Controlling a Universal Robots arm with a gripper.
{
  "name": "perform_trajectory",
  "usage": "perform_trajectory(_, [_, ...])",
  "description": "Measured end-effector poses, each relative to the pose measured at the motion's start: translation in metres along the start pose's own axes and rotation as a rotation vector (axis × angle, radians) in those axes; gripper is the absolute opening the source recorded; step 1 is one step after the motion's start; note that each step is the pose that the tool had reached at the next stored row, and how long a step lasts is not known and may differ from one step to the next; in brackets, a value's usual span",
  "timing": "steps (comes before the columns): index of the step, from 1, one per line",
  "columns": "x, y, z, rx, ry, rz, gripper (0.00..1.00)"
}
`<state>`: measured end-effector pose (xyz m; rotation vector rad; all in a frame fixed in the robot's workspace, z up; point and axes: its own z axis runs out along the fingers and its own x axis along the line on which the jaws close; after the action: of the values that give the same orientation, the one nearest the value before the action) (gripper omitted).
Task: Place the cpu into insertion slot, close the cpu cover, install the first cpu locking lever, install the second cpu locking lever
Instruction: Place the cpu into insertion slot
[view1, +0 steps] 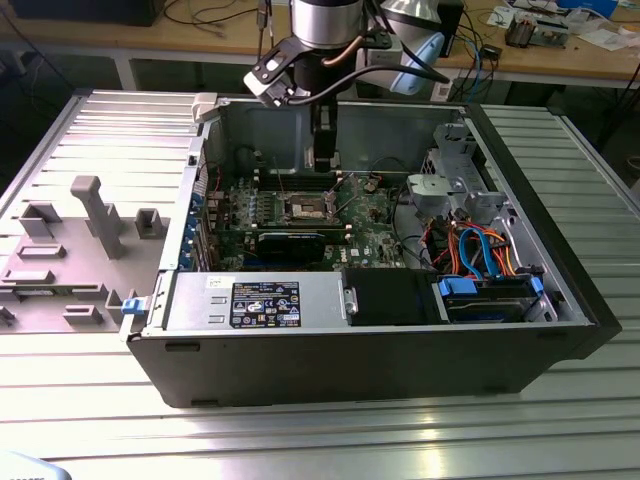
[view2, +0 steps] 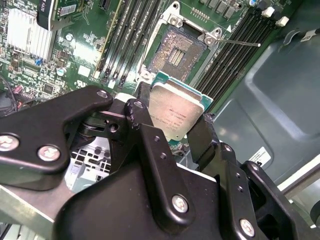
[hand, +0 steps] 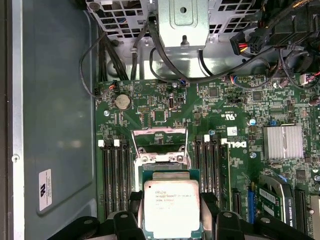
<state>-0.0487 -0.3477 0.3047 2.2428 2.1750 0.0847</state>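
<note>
Pincer (view2: 175, 112): narrowed to chip width, fingers (view2: 142, 95) clamped on opposite edges of the cpu (view2: 176, 114), which hangs near the open socket (view2: 177, 50), not seated. Computer case (view1: 400, 350): lid off, lying on the ribbed metal desk (view1: 300, 440). Wooden desk (view1: 580, 62): behind the case, strewn with cables.

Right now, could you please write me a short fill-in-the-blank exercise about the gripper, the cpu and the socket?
1. The gripper is ____ on the cpu.
2. The socket is ____, with its contacts bare.
3. Memory slots flank the socket on ____ sides.

Missing words: shut; empty; both.
</note>
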Motion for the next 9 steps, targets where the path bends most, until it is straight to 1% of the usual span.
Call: perform_trajectory(9, [-0.0001,-0.0015,0.0009,0.0000,0.0001,0.000,0.55])
